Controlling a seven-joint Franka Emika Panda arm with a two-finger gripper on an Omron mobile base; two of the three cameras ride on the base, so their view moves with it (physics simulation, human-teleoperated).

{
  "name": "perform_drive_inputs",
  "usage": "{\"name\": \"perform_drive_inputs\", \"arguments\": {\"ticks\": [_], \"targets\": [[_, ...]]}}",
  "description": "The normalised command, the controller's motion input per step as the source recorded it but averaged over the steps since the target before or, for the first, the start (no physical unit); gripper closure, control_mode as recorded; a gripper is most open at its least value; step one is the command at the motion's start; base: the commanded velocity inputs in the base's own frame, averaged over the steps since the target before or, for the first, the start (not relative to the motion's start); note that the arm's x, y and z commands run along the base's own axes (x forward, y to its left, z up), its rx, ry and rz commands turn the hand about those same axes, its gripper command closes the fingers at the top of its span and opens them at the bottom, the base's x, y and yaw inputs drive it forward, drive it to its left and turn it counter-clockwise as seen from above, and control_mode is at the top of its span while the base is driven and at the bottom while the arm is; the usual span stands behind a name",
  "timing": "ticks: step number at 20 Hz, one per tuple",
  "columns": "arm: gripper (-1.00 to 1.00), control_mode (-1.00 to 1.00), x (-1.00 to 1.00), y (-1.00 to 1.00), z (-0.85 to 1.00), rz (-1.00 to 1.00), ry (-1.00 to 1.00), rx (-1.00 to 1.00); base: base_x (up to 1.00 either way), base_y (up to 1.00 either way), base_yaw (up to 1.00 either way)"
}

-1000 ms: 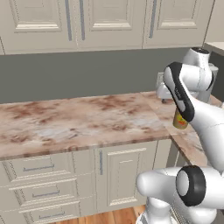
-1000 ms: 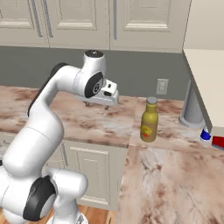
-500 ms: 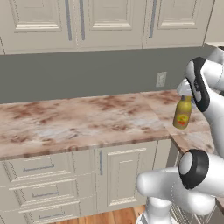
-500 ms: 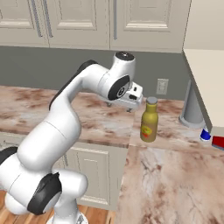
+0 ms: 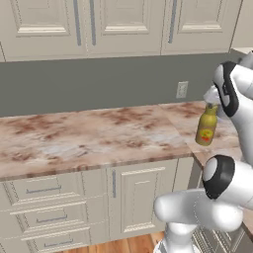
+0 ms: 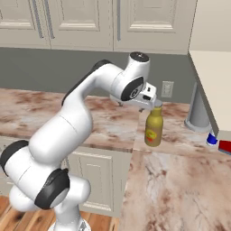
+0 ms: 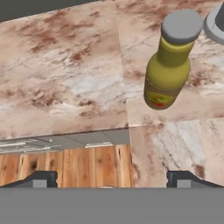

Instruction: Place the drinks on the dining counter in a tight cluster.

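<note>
The claw (image 7: 112, 178) looks down with its two dark fingertips (image 7: 41, 178) set wide apart at the bottom, nothing between them. A yellow bottle (image 7: 168, 70) with a grey cap (image 7: 182, 25) and a red label stands upright on the marbled worktop (image 7: 61, 74), up and to the right of the claw and apart from it. A grey round base (image 7: 215, 24) sits just beside the cap at the right edge. Below the worktop's edge, wooden floor (image 7: 65, 164) shows.

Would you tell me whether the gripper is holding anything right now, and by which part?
Nothing is held: the gripper is open, above and beside the amber bottle, not touching it.
</note>
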Motion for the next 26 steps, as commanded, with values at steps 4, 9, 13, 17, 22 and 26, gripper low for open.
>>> {"name": "perform_drive_inputs", "arguments": {"ticks": [4, 9, 13, 17, 22, 26], "targets": [[-1.0, -1.0, 0.39, 0.0, -0.01, -0.07, -0.04, -0.1, 0.0, 0.0, 0.0], [-1.0, -1.0, 0.44, 0.0, 0.0, -0.08, 0.01, -0.18, 0.0, 0.0, 0.0], [-1.0, -1.0, 0.52, -0.02, -0.03, -0.06, 0.07, -0.13, 0.0, 0.0, 0.0], [-1.0, -1.0, 0.49, -0.28, -0.16, -0.01, 0.03, 0.0, 0.0, 0.0, 0.0], [-1.0, -1.0, 0.39, -0.36, 0.0, 0.0, 0.06, 0.0, 0.0, 0.0, 0.0], [-1.0, -1.0, 0.24, -0.37, 0.0, 0.0, 0.03, 0.0, 0.0, 0.0, 0.0]]}}
